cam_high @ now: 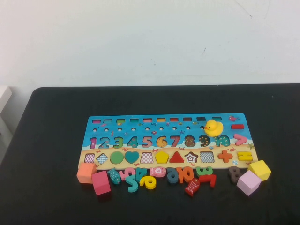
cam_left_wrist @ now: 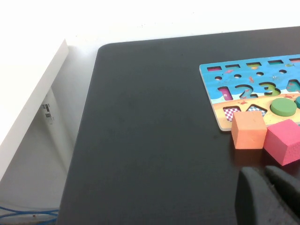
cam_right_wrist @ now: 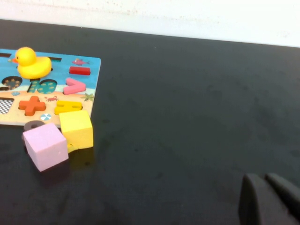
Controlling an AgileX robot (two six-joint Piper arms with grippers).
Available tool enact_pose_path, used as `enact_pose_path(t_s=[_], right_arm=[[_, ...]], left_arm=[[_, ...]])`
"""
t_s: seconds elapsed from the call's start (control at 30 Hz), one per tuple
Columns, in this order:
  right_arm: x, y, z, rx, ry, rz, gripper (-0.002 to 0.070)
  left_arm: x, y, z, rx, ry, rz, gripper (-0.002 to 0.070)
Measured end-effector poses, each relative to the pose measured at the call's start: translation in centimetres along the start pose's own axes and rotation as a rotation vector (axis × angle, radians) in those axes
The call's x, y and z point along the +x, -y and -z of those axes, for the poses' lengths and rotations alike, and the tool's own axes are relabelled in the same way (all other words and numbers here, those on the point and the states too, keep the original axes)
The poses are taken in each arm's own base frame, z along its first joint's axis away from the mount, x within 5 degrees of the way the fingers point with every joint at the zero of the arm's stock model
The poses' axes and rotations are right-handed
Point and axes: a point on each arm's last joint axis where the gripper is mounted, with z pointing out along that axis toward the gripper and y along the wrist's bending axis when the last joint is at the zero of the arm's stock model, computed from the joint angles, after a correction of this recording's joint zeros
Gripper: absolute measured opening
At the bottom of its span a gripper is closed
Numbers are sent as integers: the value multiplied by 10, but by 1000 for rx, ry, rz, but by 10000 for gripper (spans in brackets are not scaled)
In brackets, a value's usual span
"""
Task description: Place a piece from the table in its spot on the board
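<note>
The yellow pentagon piece (cam_high: 161, 156) lies flat in the board's (cam_high: 164, 129) shape row, between a checkered recess and a red triangle. The board rests mid-table on the black table (cam_high: 56, 140). No arm shows in the high view. In the left wrist view my left gripper (cam_left_wrist: 262, 169) is shut and holds nothing, raised over the table just short of the orange cube (cam_left_wrist: 248, 131) and pink cube (cam_left_wrist: 286, 140). My right gripper (cam_right_wrist: 264, 177) is shut and empty over bare table, well off to the side of the board's (cam_right_wrist: 89, 79) right end.
Loose number pieces (cam_high: 150, 177) lie in a row along the board's front edge. A yellow cube (cam_high: 259, 169) and a lilac cube (cam_high: 248, 183) stand at its right front corner. A rubber duck (cam_high: 213, 127) sits on the board. A white shelf (cam_left_wrist: 33, 93) stands beyond the table's left edge.
</note>
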Motion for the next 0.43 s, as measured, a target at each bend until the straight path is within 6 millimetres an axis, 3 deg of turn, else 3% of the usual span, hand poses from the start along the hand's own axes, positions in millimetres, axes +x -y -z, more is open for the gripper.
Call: enact_pose_path(t_s=[0.43], right_arm=[[0,0,0,0,0,0,19]], left_arm=[[0,0,0,-2,0,-5,0]])
